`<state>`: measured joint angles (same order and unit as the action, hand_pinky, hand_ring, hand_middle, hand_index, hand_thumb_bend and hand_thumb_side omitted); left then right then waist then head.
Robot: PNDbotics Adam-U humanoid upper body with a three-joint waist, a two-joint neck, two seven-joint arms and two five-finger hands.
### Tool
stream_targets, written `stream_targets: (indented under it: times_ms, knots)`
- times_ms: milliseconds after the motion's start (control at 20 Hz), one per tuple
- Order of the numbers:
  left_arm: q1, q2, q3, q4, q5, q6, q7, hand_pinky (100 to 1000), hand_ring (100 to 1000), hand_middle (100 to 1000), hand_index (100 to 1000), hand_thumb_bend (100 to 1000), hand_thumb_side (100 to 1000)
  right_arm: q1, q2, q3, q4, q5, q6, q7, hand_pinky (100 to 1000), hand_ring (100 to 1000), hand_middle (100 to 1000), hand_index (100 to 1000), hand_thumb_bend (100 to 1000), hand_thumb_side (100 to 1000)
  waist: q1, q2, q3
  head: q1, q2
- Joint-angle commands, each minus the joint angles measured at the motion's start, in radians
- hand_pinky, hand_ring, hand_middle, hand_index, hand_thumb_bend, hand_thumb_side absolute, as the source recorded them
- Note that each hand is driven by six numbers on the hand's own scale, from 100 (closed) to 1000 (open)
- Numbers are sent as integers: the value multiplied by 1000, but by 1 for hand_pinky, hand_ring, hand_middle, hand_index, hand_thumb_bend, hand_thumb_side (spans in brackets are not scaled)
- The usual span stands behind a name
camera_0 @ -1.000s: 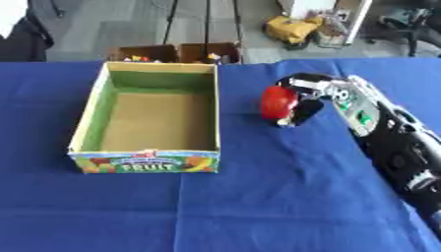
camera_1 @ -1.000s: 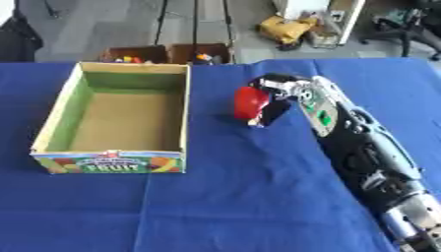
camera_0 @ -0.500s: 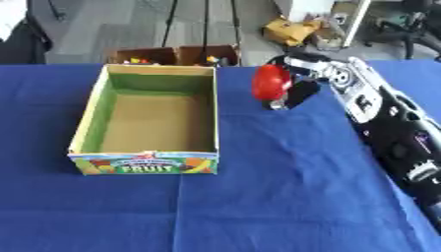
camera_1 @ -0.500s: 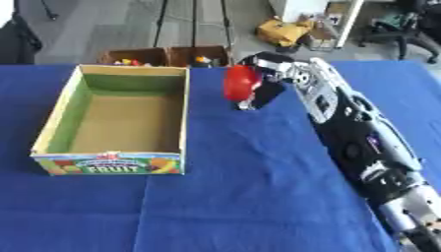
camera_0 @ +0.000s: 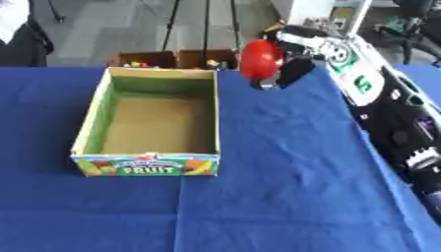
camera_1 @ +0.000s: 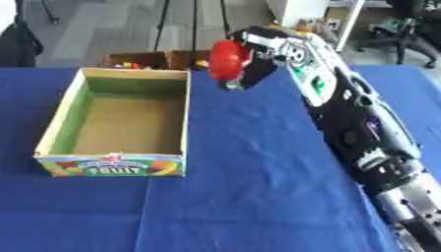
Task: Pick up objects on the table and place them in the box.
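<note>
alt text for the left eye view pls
The robot's right hand holds a red round object in the air, just right of an open, empty cardboard fruit box on a blue-covered table.

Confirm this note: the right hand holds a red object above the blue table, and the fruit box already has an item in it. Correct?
Not quite. The left eye view shows the fruit box empty. The rest stands: the right hand holds the red object above the blue table.

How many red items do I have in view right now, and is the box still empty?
1: a red object held in the right hand, raised beyond the box's far right corner. The box shows only bare floor.
</note>
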<state>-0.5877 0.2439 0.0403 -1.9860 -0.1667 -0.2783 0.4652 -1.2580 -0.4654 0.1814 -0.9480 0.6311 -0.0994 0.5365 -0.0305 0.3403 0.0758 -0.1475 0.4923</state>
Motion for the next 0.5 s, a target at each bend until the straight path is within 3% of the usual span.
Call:
stream_targets:
  times_ms: [50, 500]
  knots:
    - [-7, 11, -4, -14, 6, 0, -5, 678, 840, 687, 752, 100, 983, -44, 13, 5, -39, -9, 11, 4, 559, 620, 564, 686, 100, 322, -1, -31, 5, -4, 0]
    - [-14, 5, -9, -14, 12, -3, -10, 676, 840, 687, 751, 100, 982, -86, 123, 15, -54, 18, 33, 13, 566, 617, 559, 682, 100, 329, -11, -29, 34, -39, -6]
